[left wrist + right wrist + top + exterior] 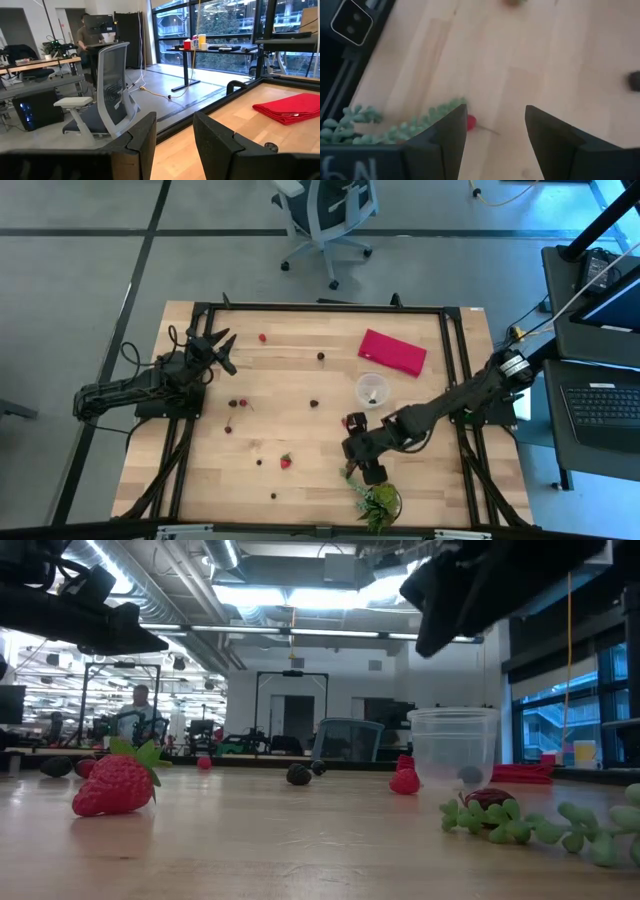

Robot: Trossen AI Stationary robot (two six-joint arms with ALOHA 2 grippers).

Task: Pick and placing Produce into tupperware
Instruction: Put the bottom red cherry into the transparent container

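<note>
Two dark arms work over a wooden desk (300,430) seen from above. The left tool (218,350) waits near the desk's far left side, fingers spread. The right tool (362,462) hangs near the front edge, just beside a green leafy plant (378,500). The tupperware (372,390) stands between it and a flat red piece (392,352), with the produce (286,462) scattered across the boards. At desk height, a strawberry (115,783) lies near the camera and the clear cup (453,745) stands farther back. The left wrist view shows parted fingers (141,140) facing an office chair (102,97). The right wrist view shows open fingers (449,132) above a small red fruit (470,121) beside the plant.
</note>
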